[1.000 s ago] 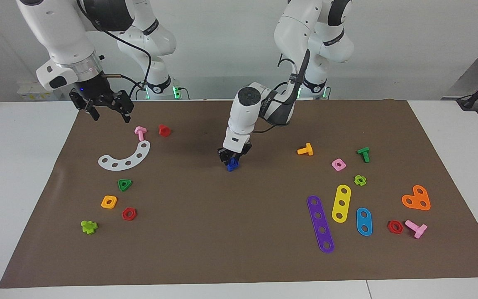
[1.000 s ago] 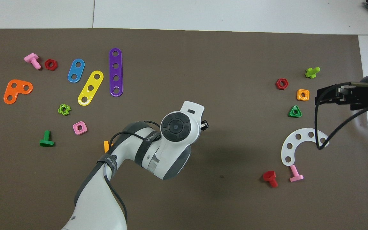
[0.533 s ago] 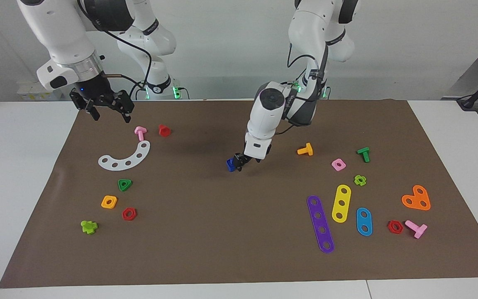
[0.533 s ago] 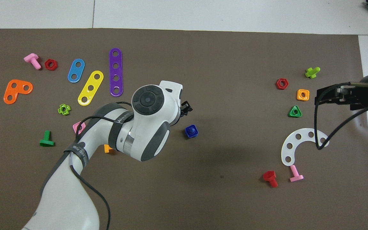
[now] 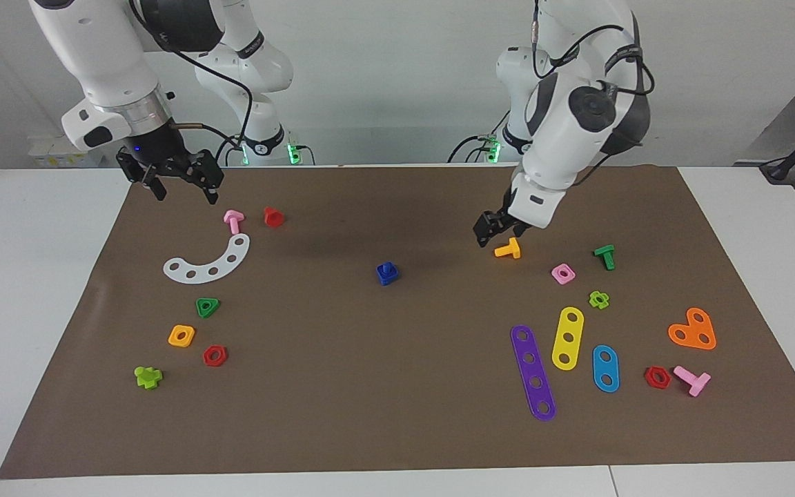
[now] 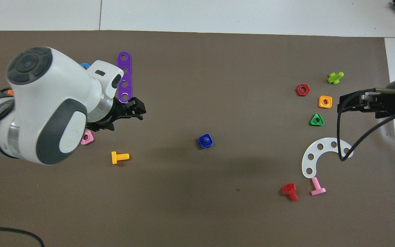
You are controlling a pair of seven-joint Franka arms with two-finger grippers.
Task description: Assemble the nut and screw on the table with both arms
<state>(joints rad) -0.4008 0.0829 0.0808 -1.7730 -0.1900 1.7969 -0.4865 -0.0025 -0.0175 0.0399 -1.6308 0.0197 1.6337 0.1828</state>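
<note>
The dark-blue square nut (image 5: pixel 387 274) lies on the brown mat (image 5: pixel 397 386) of the table, at mid-table. A short blue round stub, the screw's shaft, stands in its hole (image 6: pixel 205 140). The screw's triangular head does not show. My left gripper (image 5: pixel 493 232) is open and empty, raised over the mat above the orange screw (image 5: pixel 508 249), well apart from the blue pair. In the overhead view it (image 6: pixel 138 110) is by the purple strip. My right gripper (image 5: pixel 181 185) is open and empty and waits raised over the mat's edge at the right arm's end (image 6: pixel 340 104).
A pink square nut (image 5: pixel 563 274), green screw (image 5: pixel 604 256) and coloured strips (image 5: pixel 533 371) lie toward the left arm's end. A white curved strip (image 5: pixel 208 261), pink screw (image 5: pixel 233 221), red screw (image 5: pixel 272 216), green triangular nut (image 5: pixel 208 307) and yellow-orange nut (image 5: pixel 181 335) lie toward the right arm's end.
My left gripper has let go of the blue nut and screw, risen and swung toward the left arm's end. The blue pair stays on the mat. The right arm has not moved.
</note>
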